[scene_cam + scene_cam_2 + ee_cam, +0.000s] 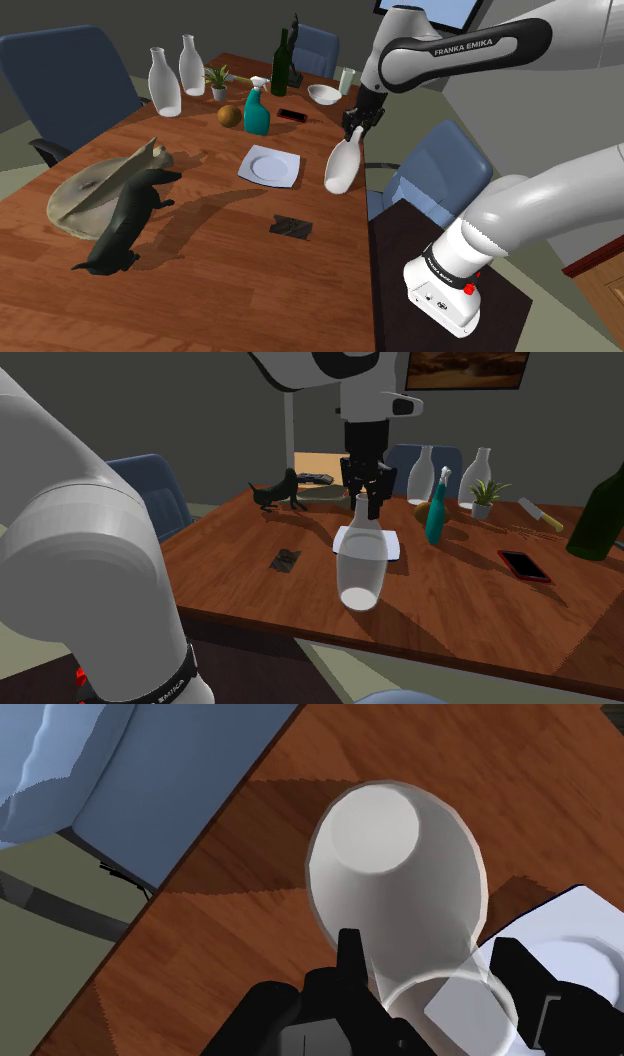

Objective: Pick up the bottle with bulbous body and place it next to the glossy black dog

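In the shoulder view there are three blue seats: a chair (60,70) at far left, a chair (316,45) at top centre, a chair (440,165) right of the table (230,300), under the arm. At lower left lies one grey round platter (75,200); the one black dog (125,222) stands just beside it, toward the frame's bottom. At upper left two pale bottles (165,82) stand upright side by side; right of them are one potted plant (218,80), one brown ball (229,116), one teal spray bottle (257,112), one dark green bottle (282,62) and one phone (292,115). Left of centre lies one white square plate (269,165); below it is one small dark card (291,228); above it, at the far edge, are one white bowl (325,94) and one cup (346,80).

The gripper (352,130) is clamped on the neck of the bottle (342,168), a third pale one like the two at upper left; in the wrist view a finger sits on each side of the neck. It hangs tilted, right of centre, above the table's right edge, just right of the plate and well apart from the dog. Between bottle and dog lie the plate and the card, both flat; the spray bottle and ball stand higher in the frame, off that line. The stand (445,290) sits at lower right.
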